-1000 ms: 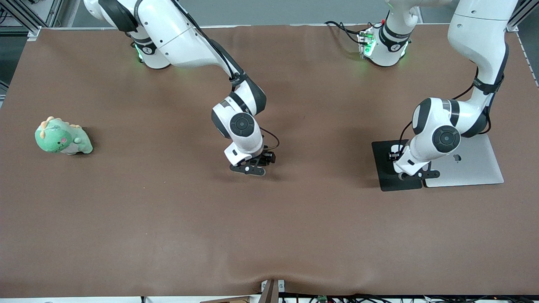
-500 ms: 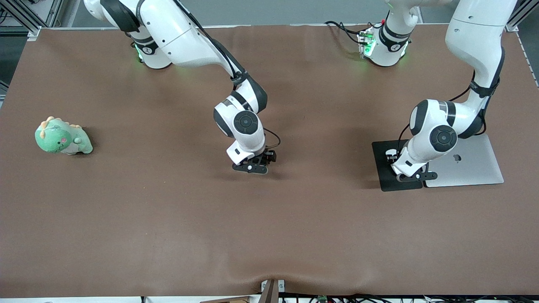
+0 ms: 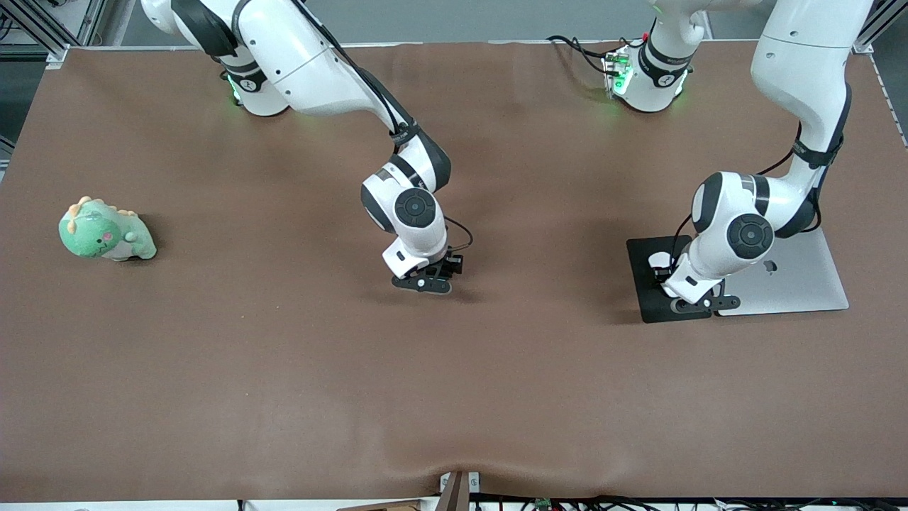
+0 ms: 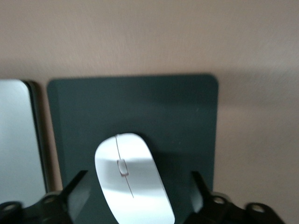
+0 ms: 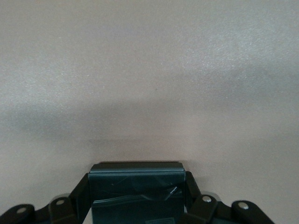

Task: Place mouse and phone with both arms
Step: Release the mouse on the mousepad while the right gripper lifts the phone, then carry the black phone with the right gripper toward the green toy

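The white mouse [image 4: 131, 182] lies on the black mouse pad [image 4: 187, 116]. My left gripper [image 4: 138, 182] is open and straddles it, with a dark gap between the mouse and each finger. In the front view the left gripper [image 3: 691, 298] is low over the pad [image 3: 638, 291], and one end of the mouse [image 3: 658, 261] shows beside the hand. My right gripper [image 5: 138, 182] is shut on the black phone [image 5: 135, 191]. It is low over the middle of the table [image 3: 423, 280]. I cannot tell if the phone touches the table. The hand hides the phone in the front view.
A closed silver laptop [image 3: 794, 284] lies beside the pad toward the left arm's end; it also shows in the left wrist view [image 4: 18, 140]. A green plush dinosaur [image 3: 106, 231] sits near the right arm's end. The table has a brown cover.
My left hand has shifted slightly over the pad; more of the mouse shows. My right gripper has barely moved.
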Motion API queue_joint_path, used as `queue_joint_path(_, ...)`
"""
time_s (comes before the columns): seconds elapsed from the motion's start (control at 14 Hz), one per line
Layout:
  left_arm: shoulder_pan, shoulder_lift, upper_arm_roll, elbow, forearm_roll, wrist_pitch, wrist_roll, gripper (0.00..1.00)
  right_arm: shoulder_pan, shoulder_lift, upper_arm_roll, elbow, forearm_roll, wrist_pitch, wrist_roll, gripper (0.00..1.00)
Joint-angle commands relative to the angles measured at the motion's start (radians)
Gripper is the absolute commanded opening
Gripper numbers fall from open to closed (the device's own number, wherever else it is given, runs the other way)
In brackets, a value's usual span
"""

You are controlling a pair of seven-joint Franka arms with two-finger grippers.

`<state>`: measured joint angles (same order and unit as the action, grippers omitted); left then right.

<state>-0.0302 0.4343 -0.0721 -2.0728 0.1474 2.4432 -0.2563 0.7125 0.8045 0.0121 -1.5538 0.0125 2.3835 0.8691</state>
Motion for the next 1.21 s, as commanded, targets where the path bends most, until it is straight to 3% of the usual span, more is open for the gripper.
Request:
queue_joint_path(0.0,0.003,-0.071,-0.006,0.023,0.018,-0.062,-0.011,1.00,-0.004,-0.022,-0.010,0.020,-0.002,-0.012,0.022,0.00)
queue_joint_path(0.43,0.003,-0.129,-0.009,0.374,0.009,-0.533,0.069,1.00,-0.214,-0.284,-0.011,0.004,-0.003,-0.291,-0.033,0.00)
queue_joint_path(0.57,0.006,-0.129,-0.005,0.515,0.004,-0.684,0.107,1.00,-0.325,-0.349,-0.011,-0.015,-0.003,-0.378,-0.215,0.00)
queue_joint_path(0.71,0.004,-0.138,-0.003,0.621,0.003,-0.821,0.120,1.00,-0.421,-0.401,-0.011,-0.078,-0.003,-0.376,-0.301,0.00)
queue_joint_path(1.0,-0.007,-0.281,-0.014,0.637,0.001,-0.878,0.123,1.00,-0.618,-0.436,-0.006,-0.172,0.003,-0.368,-0.525,0.00)
queue_joint_path(1.14,-0.001,-0.324,-0.043,0.637,0.000,-0.902,0.123,1.00,-0.689,-0.456,-0.007,-0.260,0.004,-0.295,-0.640,0.00)
